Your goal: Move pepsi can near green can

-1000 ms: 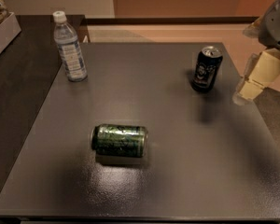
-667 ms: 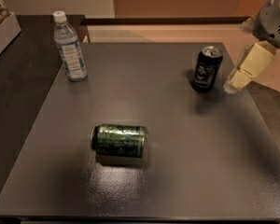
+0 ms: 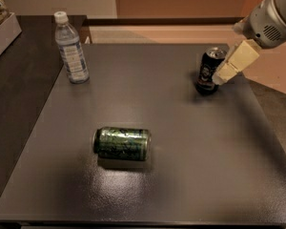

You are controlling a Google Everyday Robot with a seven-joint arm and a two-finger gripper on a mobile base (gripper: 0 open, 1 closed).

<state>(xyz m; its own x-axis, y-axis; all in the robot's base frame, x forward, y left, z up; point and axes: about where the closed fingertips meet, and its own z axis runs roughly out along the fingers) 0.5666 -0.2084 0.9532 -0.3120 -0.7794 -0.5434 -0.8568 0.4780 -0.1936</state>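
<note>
In the camera view, my gripper [image 3: 220,75] hangs at the far right of the dark surface [image 3: 190,161], its cream-coloured tip right against the right side of the pepsi can [image 3: 207,71], with my grey wrist housing above and behind it near the top right corner. My jaws are wide open. The pepsi can stands upright near the far right edge of the surface, silver top up and the pale logo facing the camera. The green can [image 3: 122,143] lies on its side well apart from it, toward the near left of the middle, with its black rim end pointing left. A water bottle [image 3: 71,49] stands upright at the far left corner, away from both cans and off any straight line between them. I judge that I am at the reach-and-grasp step: the pepsi can is not yet lifted, and nothing of the move itself is done. Next, I need a firm hold around the can's body, then a carry diagonally toward the near left. I should set it down upright just beside the green can without nudging it, since a can on its side may roll.
</note>
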